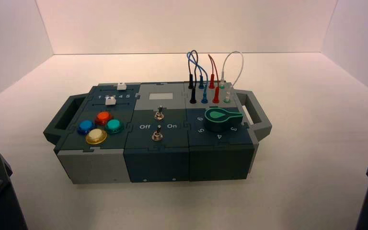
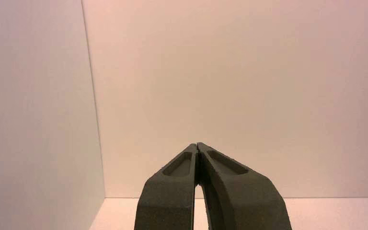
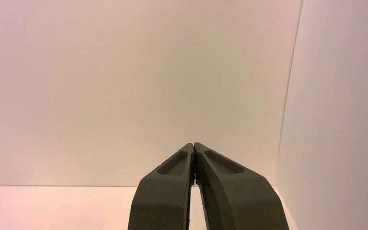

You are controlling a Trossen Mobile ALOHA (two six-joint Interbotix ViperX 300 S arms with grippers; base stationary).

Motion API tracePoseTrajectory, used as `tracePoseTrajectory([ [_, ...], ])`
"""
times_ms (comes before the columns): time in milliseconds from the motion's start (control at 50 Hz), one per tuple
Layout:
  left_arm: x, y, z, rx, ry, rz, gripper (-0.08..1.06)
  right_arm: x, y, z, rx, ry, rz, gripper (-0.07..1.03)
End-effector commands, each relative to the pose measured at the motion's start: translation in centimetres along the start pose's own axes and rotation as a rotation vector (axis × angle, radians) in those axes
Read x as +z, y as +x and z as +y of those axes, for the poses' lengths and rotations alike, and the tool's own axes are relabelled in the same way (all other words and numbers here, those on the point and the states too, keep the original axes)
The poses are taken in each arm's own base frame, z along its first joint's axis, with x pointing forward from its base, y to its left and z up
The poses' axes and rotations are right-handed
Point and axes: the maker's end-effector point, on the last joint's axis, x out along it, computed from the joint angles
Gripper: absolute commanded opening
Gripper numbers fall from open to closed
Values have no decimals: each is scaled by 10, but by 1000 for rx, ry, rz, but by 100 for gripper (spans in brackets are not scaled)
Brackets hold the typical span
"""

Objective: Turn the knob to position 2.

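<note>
Surroundings: white walls enclose a pale counter on three sides, so nothing but the box competes for attention.
Box: the box is set mid-counter, slightly turned, with carrying handles at its two ends; it is placed between the two arms so that either can reach it.
Knob: the knob is seen on the right-hand module, at about 3 o'clock from the two toggle switches, just in front of the plugged wires. Its pointer arm is directed toward roughly 3 o'clock, out to the box's right edge; the digits around it are partly hidden, so its present setting cannot be read.
Other parts: four dome buttons and two white sliders are grouped on the left module, well apart from the knob.
Left gripper: the left gripper is parked off the box at the near left corner, its fingers pressed together, holding nothing.
Right gripper: the right gripper is parked likewise at the near right corner, fingers closed and empty.
Judgement: the task is judged not yet begun; the right arm, being nearer, seems better suited for the turn.
</note>
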Motion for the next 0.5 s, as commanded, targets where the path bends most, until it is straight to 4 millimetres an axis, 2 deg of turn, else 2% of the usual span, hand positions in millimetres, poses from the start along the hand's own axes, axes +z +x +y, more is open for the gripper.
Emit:
tracePoseTrajectory([
  [20, 8, 2, -1, -3, 3, -20, -3, 9, 3, 0, 0, 2, -23, -2],
  [500, 6, 2, -1, -3, 3, -6, -3, 5, 3, 0, 0, 2, -3, -2],
])
